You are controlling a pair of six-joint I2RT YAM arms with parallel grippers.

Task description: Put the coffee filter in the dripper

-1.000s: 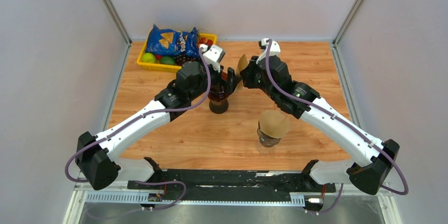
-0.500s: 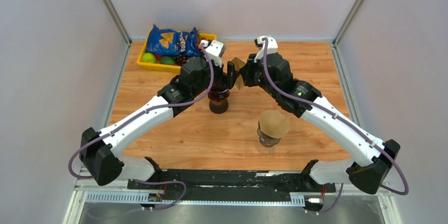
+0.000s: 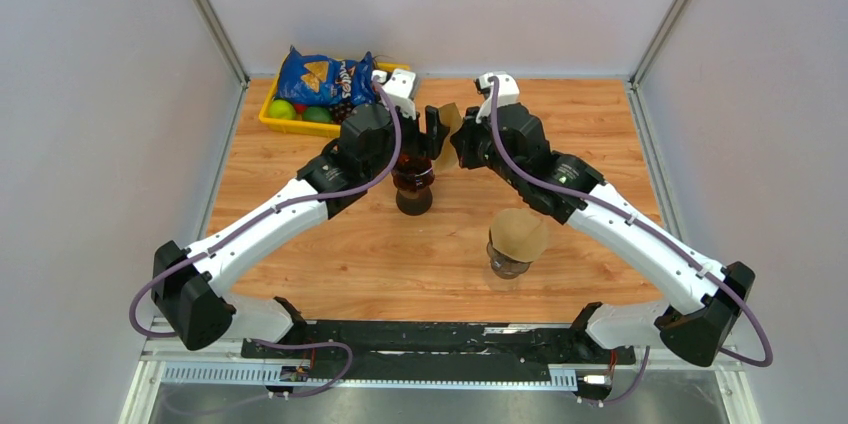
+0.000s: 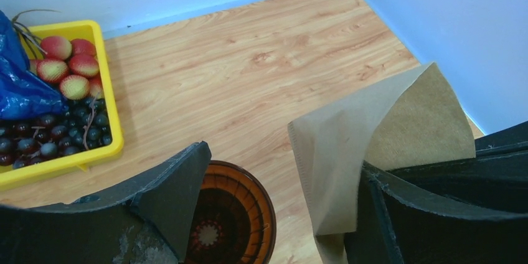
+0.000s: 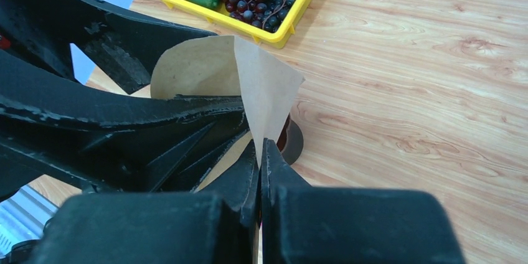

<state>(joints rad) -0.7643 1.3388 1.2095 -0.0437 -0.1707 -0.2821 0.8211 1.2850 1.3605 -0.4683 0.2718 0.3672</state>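
The brown paper coffee filter [image 3: 447, 122] hangs in the air above and just right of the amber dripper [image 3: 412, 180] at the table's middle. My right gripper [image 3: 459, 147] is shut on the filter's lower edge; its closed fingertips [image 5: 261, 152] pinch the paper [image 5: 255, 83]. My left gripper [image 3: 432, 139] is open. In the left wrist view the filter [image 4: 367, 146] lies against its right finger [image 4: 423, 214], partly spread, and the dripper's ribbed bowl [image 4: 240, 214] shows below between the fingers, empty.
A glass stand with a stack of brown filters [image 3: 517, 236] is at the front right. A yellow tray [image 3: 272, 123] of fruit with a blue chip bag [image 3: 325, 76] sits at the back left. Both arms meet close together above the dripper.
My right gripper still holds the filter and has hardly moved. My left gripper has risen and closed in, so its open fingers now meet the filter.
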